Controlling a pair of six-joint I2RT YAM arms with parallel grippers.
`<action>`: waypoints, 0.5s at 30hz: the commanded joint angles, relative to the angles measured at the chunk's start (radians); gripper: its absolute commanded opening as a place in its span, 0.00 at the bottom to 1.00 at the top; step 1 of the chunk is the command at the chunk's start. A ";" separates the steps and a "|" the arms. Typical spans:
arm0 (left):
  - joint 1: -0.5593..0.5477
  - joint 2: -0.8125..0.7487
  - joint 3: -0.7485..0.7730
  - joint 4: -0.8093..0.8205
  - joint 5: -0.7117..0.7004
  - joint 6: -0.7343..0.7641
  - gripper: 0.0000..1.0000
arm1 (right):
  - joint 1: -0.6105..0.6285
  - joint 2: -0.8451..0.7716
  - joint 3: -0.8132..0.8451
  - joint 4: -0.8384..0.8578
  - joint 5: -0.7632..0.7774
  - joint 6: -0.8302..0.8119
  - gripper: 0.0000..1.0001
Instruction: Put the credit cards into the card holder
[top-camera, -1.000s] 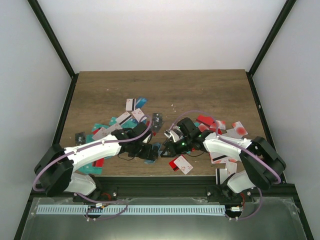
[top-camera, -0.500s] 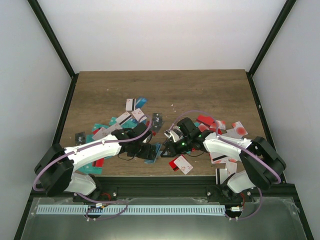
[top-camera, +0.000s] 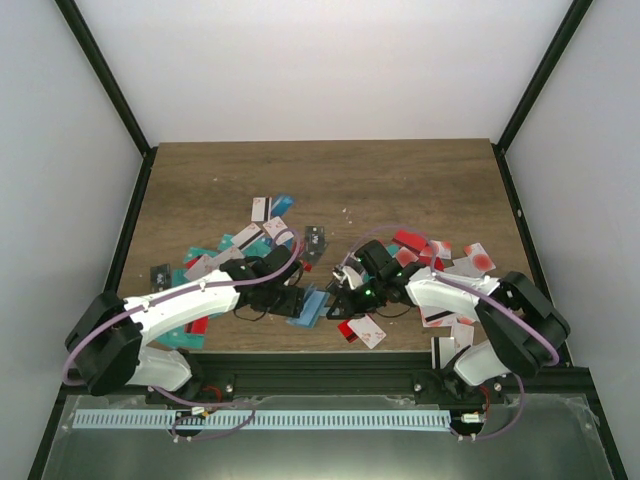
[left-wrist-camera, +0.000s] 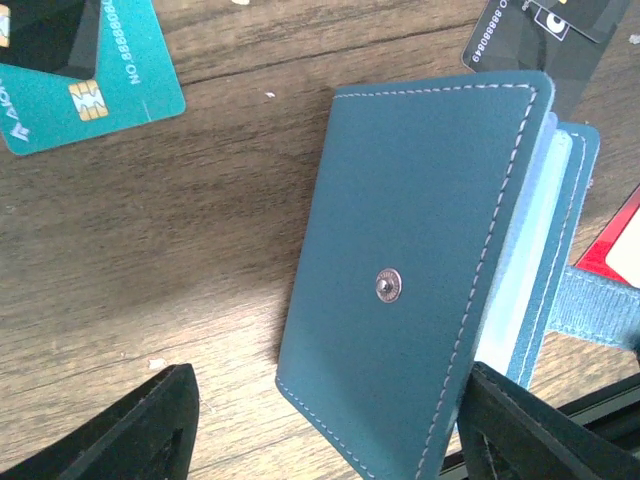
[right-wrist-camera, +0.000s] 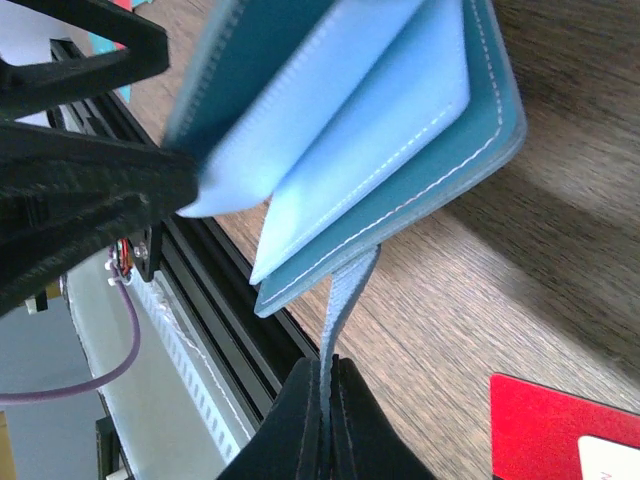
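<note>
The card holder (left-wrist-camera: 400, 250), a teal-blue pouch with a metal snap, is held tilted over the wood near the table's front edge and also shows in the top view (top-camera: 312, 305). Its light-blue leaves fan partly open (right-wrist-camera: 350, 110). My left gripper (left-wrist-camera: 332, 385) is open, its jaws straddling the holder's near end; the right finger touches its edge, the left one stands apart. My right gripper (right-wrist-camera: 328, 365) is shut on the holder's clasp tab (right-wrist-camera: 345, 290). Credit cards lie scattered: a teal-green one (left-wrist-camera: 90, 90), a black one (left-wrist-camera: 560, 30), red ones (right-wrist-camera: 560, 430).
Piles of cards lie at the left (top-camera: 240, 245) and right (top-camera: 440, 260) of the table, and a red-and-white card (top-camera: 362, 330) lies by the front edge. The black front rail (top-camera: 320, 365) runs just beyond the holder. Both arms meet at the table's middle front.
The holder has opened out a little and shows more of its blue face from above. Both grippers moved slightly with it.
</note>
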 joint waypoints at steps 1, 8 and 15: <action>0.001 -0.026 0.019 -0.022 -0.051 -0.005 0.70 | 0.005 0.016 -0.005 -0.029 0.026 -0.029 0.01; 0.007 -0.037 0.011 -0.002 -0.030 -0.004 0.76 | 0.005 0.033 -0.010 -0.040 0.041 -0.041 0.01; 0.015 -0.027 0.002 0.004 -0.019 0.003 0.83 | 0.005 0.040 -0.011 -0.038 0.044 -0.045 0.01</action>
